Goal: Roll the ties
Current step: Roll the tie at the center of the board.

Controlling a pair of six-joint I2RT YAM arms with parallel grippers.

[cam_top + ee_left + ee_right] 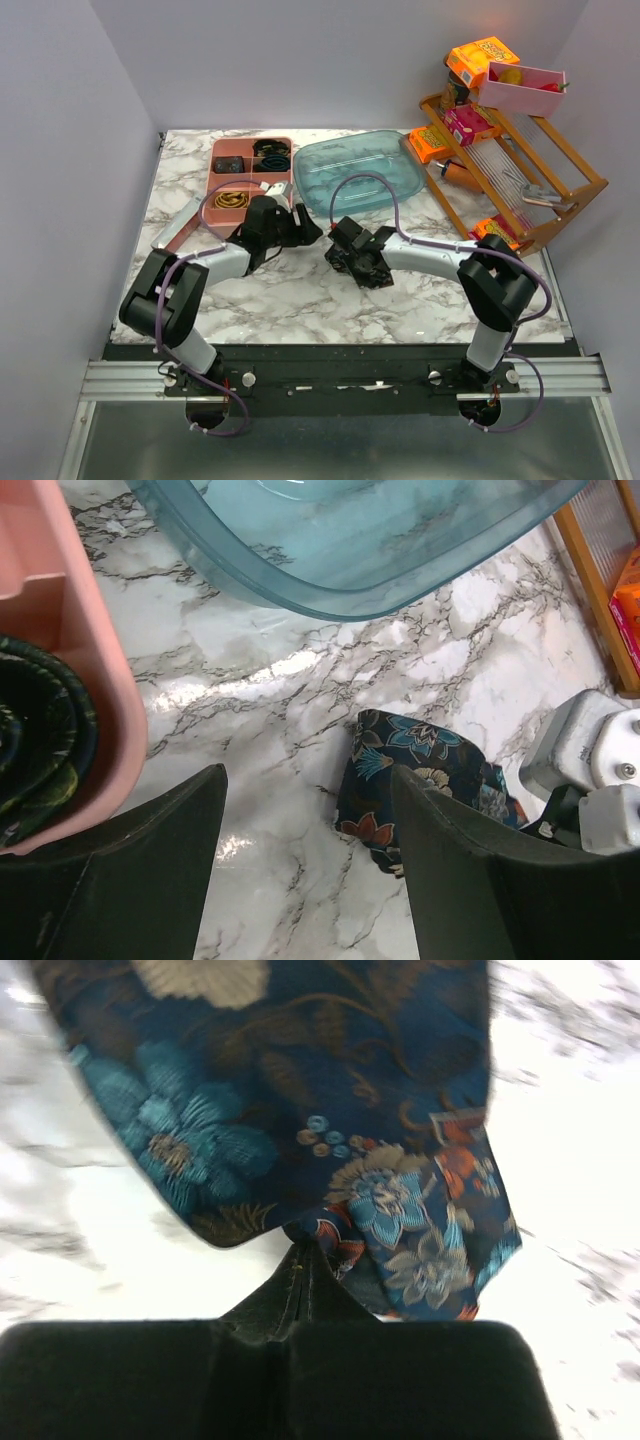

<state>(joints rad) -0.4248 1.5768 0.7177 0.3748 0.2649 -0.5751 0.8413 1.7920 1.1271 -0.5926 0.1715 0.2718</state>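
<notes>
I am pinching the tie (300, 1080) in my right gripper (305, 1248). Its fingers are pressing together on a fold at the fabric's near edge, and the rest is spreading out ahead of the fingertips over the marble table (580, 1160).

I am judging the cloth to be light, limp and a little slick, so it is likely going to sag and slide rather than hold a shape. The surer hold, I am thinking, is flat across its width near an end, not on a corner.

My left gripper (308, 780) is hovering with jaws wide and nothing between them, and the tie is lying just outside its finger on the right arm's side. The pink tray (90, 630) wall is sitting close outside the other finger, with the blue tub (330, 590) rim ahead. Bare marble under and ahead of the jaws is giving me fair room.
</notes>
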